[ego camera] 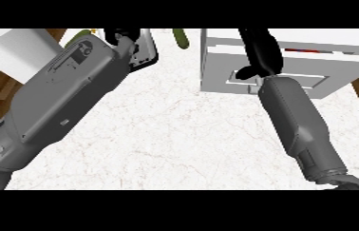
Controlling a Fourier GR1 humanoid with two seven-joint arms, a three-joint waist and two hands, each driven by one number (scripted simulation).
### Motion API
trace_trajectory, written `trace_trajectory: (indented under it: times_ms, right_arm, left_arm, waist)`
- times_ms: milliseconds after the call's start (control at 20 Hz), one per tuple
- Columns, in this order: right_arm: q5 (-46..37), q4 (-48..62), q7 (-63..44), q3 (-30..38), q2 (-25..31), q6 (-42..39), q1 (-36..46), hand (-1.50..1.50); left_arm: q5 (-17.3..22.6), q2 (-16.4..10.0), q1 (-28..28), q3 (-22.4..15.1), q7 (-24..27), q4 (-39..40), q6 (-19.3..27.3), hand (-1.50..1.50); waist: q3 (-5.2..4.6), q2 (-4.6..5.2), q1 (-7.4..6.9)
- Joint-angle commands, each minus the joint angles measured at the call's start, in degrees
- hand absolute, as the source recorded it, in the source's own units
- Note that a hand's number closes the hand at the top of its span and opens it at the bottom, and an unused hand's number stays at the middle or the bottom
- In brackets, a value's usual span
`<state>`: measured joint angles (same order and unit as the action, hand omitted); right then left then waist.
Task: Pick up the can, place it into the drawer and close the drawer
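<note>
Over the drawer [319,69], right robot hand [261,52]

Grey, panelled forearms [67,82] — black hand [261,49] on each.

A slim green item [182,38] lies on the white marbled counter [175,130], at its far edge.

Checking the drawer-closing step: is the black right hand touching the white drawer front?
Cannot tell. In the head view the right hand overlaps the white drawer front, but the steep downward angle hides any gap.
</note>
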<state>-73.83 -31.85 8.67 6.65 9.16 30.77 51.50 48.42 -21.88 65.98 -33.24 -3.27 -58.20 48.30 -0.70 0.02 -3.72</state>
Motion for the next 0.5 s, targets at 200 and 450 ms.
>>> trace_trajectory:
  times_ms: [200, 450]
  right_arm:
    - [0.72, 11.54, 0.10, 4.42, 2.34, 7.22, 7.43, -1.50]
    - [-0.45, 15.50, -1.10, 4.69, 3.14, 8.26, 12.40, -1.50]
  left_arm:
    - [-1.59, -3.85, -1.19, 0.06, -3.10, -4.31, -0.85, -1.50]
    - [-2.21, -3.87, -1.21, -0.08, -5.23, -6.33, 0.27, -1.50]
  waist:
    - [0.84, 1.42, -1.32]
    - [0.86, 1.59, -1.90]
